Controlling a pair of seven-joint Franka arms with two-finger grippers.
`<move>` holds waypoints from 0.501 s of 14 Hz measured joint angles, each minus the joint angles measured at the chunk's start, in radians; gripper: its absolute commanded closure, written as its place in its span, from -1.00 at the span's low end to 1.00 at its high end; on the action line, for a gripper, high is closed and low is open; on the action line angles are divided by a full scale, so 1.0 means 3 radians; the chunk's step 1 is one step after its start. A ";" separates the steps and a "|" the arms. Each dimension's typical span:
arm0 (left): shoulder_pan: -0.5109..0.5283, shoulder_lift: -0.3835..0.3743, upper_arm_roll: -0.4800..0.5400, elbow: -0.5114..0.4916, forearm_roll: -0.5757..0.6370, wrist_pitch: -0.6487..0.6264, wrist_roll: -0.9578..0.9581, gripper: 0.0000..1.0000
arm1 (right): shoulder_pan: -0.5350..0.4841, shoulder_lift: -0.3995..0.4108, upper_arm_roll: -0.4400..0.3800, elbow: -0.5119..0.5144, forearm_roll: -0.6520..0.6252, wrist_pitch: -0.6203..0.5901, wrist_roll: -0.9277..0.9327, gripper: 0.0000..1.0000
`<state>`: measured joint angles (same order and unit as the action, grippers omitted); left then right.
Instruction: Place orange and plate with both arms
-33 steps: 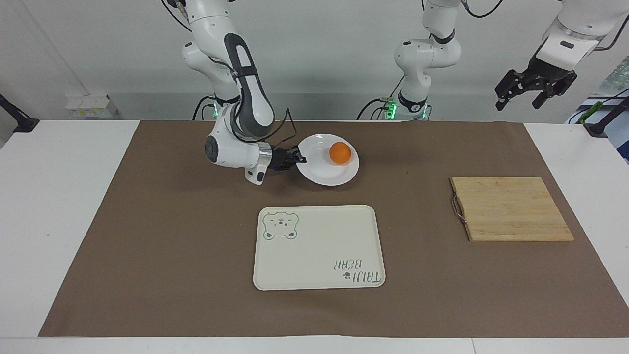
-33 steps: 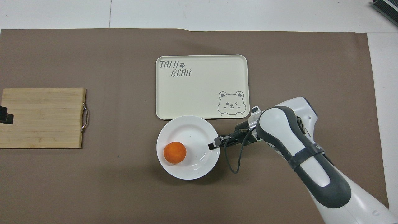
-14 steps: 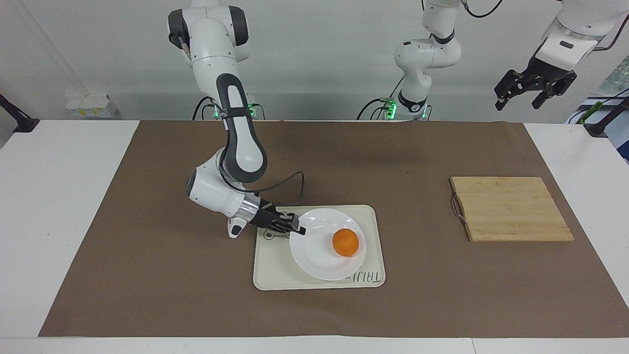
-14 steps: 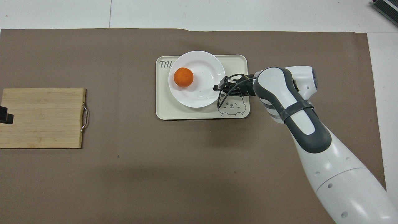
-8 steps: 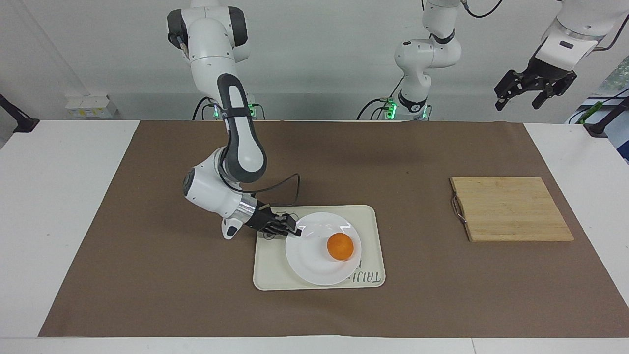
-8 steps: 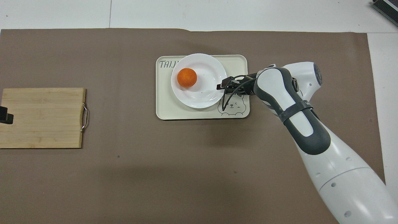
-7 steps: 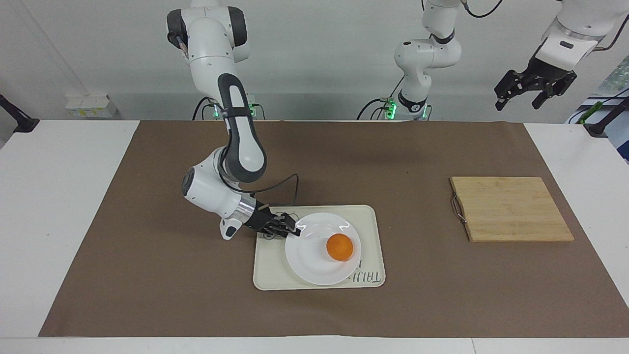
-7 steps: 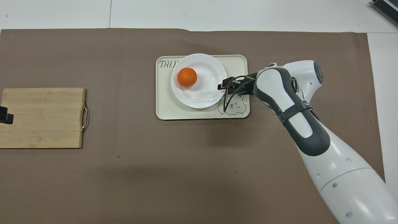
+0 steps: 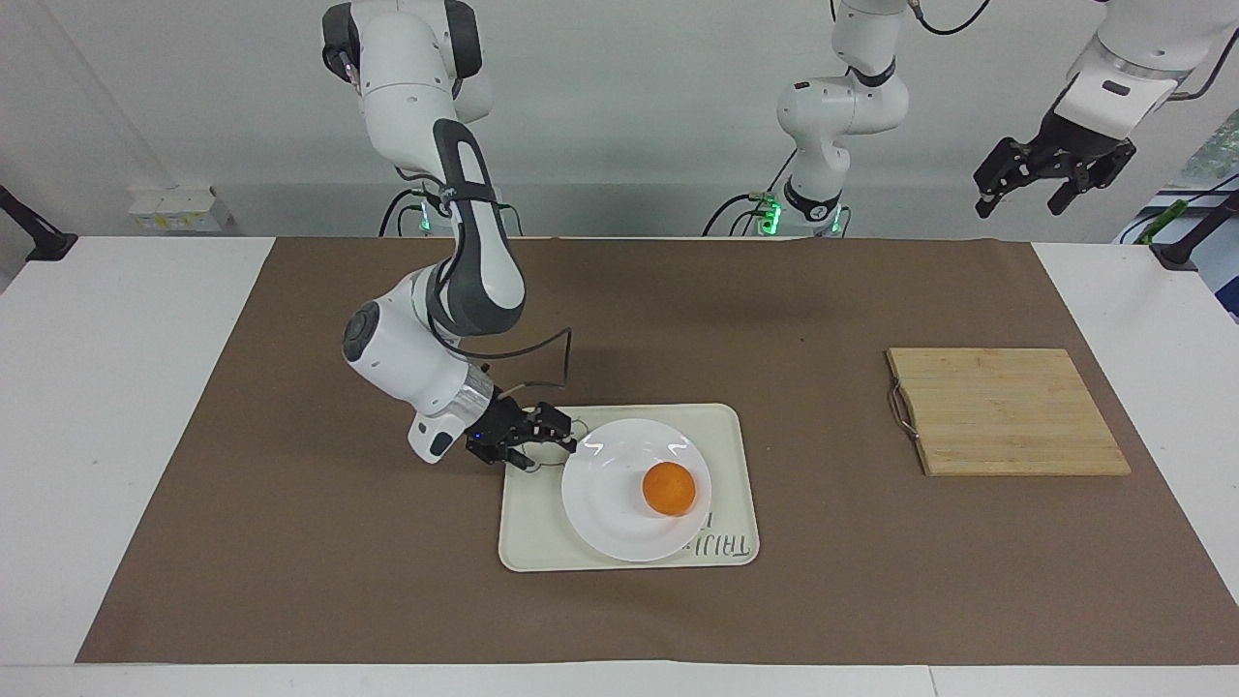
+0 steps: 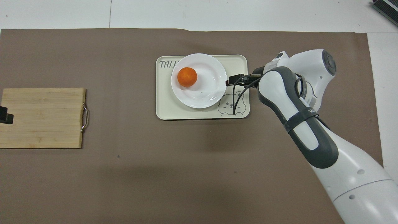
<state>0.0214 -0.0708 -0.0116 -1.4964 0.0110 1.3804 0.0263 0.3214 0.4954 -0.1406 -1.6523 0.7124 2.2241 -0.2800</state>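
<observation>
Both hands (image 9: 550, 447) (image 9: 1053, 179) open, empty

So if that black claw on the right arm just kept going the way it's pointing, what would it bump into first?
Probably the rim of the round glossy white plate on the cream rectangular tray. The open right gripper points at it from just beside it; then the small orange.

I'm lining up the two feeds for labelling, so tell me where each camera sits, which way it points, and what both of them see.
Facing view: high across the table, looking back at the robots; both arms show, the right gripper open beside the plate, the left gripper open, waiting raised over the table's end.
Overhead view: high above the robots' end, looking forward and steeply down; only the right arm and a tip of the left gripper show.
Shared: the orange on the plate, the tray, the cutting board, half a turn apart.
</observation>
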 measured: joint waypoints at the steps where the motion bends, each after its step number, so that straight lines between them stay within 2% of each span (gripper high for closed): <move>1: 0.0000 0.0000 0.0000 0.0000 0.0000 0.0000 0.0000 -1.00 | -0.0001 -0.0046 -0.0017 0.0003 -0.0171 -0.0002 0.0001 -1.00; 7: 0.0000 0.0000 0.0000 0.0000 0.0000 0.0000 0.0000 -1.00 | -0.0002 -0.0390 -0.0117 0.0019 -0.1296 -0.0275 0.0346 -1.00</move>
<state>0.0214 -0.0708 -0.0116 -1.4964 0.0110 1.3804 0.0263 0.3208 0.3785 -0.1757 -1.6466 0.3237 2.1416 -0.1763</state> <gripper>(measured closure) 0.000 0.000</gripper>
